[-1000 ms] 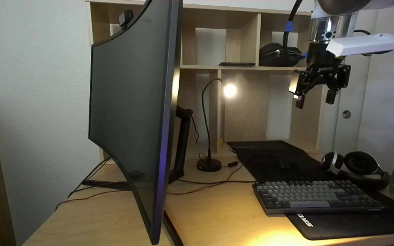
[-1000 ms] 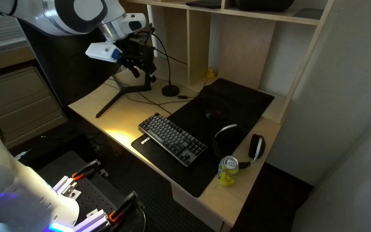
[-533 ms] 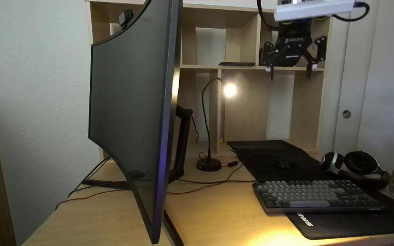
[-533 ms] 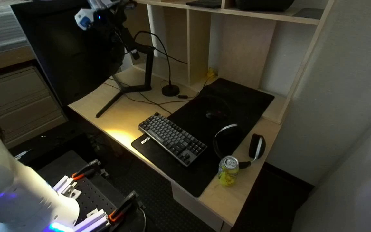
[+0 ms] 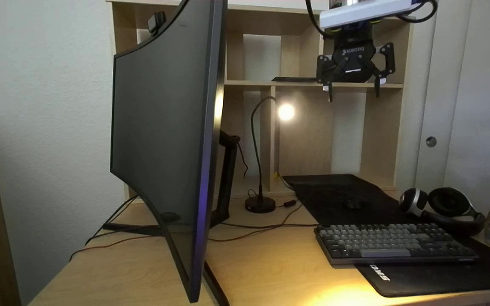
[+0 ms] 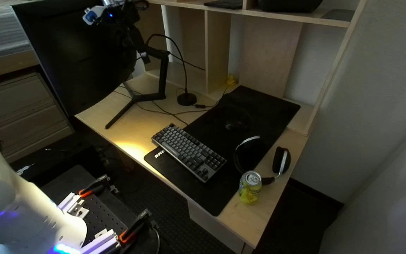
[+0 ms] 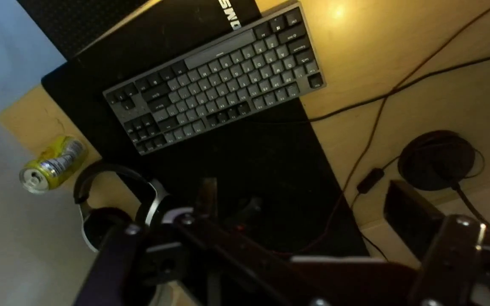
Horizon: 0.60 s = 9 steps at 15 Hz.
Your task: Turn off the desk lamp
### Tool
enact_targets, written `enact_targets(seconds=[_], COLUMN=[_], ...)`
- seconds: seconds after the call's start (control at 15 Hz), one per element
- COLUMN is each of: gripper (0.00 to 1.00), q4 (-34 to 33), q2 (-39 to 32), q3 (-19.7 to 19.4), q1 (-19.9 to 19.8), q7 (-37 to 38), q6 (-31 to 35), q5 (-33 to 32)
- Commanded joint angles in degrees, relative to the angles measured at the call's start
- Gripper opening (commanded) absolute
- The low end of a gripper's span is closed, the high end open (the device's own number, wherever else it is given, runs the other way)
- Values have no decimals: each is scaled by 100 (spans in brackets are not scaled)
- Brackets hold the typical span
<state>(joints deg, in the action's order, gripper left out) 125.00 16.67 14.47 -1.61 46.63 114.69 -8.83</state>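
Observation:
The desk lamp stands upright on the desk in an exterior view, with a round black base, a thin curved stem and a glowing yellow bulb. Its base and stem show in an exterior view; its head is hard to make out there. The base also shows in the wrist view, at the right. A small dark inline piece sits on the cable beside the base. My gripper is open and empty, high above the desk, right of the bulb. In the wrist view its fingers are wide apart.
The large curved monitor stands left of the lamp. A keyboard and headphones lie on or by the black desk mat. A yellow can stands near the desk edge. Shelves rise behind. Cables cross the desk.
My gripper has risen and moved left in both exterior views, turning somewhat, and stays open. The bulb remains lit and the lamp has not moved.

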Motion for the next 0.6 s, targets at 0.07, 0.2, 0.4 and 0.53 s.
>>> enact_targets(seconds=[0.07, 0.2, 0.4, 0.53], gripper=[100, 100, 100, 100], q4=[-926, -1623, -1052, -1027], q2=[-1608, -2365, -1949, -1865], q3=[-527, -820, -1002, -983], q1=[-145, -74, 111, 159], q7=[733, 1045, 810, 818], q6=[26, -170, 61, 50], q5=[15, 168, 46, 42])
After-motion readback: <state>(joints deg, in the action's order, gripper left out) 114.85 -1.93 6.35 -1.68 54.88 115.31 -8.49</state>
